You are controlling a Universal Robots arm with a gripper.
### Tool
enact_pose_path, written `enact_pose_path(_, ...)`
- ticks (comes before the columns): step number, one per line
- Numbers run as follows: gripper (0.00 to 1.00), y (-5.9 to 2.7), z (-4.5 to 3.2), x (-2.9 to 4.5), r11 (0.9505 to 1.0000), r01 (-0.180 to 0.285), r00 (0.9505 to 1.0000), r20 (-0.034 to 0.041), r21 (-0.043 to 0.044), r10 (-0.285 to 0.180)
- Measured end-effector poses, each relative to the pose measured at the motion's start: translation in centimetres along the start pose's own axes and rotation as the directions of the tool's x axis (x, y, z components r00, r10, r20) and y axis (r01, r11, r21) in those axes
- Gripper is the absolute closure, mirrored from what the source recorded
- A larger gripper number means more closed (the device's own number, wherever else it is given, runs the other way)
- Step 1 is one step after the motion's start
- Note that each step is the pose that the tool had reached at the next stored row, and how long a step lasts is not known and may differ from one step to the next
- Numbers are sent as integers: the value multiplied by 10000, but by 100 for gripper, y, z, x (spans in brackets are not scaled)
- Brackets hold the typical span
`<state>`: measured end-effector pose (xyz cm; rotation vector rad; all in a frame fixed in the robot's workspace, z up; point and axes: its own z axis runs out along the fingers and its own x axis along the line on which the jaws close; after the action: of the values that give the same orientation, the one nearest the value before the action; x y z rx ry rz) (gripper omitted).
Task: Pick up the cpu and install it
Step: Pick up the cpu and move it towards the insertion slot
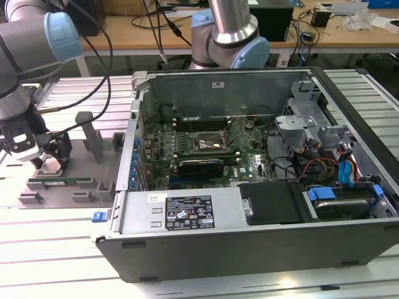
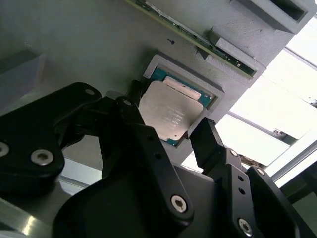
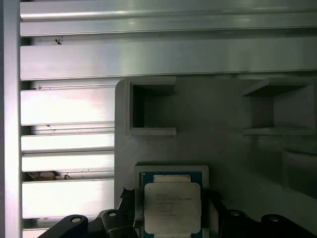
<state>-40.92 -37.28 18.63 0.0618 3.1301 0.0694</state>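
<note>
In the exterior view, the grey arm (image 1: 25,62) bends steeply downward. Its gripper (image 1: 47,163) hangs low over a matte grey holder tray (image 1: 103,171), at nine o'clock from the open computer case (image 1: 249,212).

In the second wrist view, the cpu (image 2: 172,113) is a flat square with a dull silver lid and a thin green rim. It lies seated in the tray's square pocket. The black, bolted claw straddles it, released, jaws spread to either side.

In the first wrist view, the pocket's grey rim shows between the cpu and the jaws, and the ribbed aluminium table (image 3: 69,104) lies beyond.
</note>
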Motion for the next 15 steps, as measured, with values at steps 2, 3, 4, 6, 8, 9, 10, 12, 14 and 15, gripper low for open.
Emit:
enact_pose_path(2, 34, 0, 0, 0, 10000, 0, 10000, 2, -1, 0)
enact_pose_path(3, 34, 0, -1, 0, 10000, 1, 10000, 1, -1, -1)
enact_pose_path(4, 34, 0, -1, -9, 10000, 0, 10000, 0, 0, 0)
enact_pose_path(6, 45, 2, -32, -17, 10000, 0, 10000, 0, 0, 0)
enact_pose_path(8, 45, 2, -47, -17, 10000, 0, 10000, -1, 1, 0)
enact_pose_path(9, 45, 3, -55, -17, 10000, 0, 10000, -1, 1, 0)
enact_pose_path(10, 45, 3, -58, -17, 10000, 0, 10000, 0, 0, 0)
enact_pose_path(12, 45, 3, -55, -17, 10000, 0, 10000, 4, -2, 0)
enact_pose_path(14, 45, 2, -37, -17, 10000, 1, 10000, 4, -4, -1)
enact_pose_path(15, 45, 2, -29, -16, 10000, 0, 10000, 4, -7, 0)
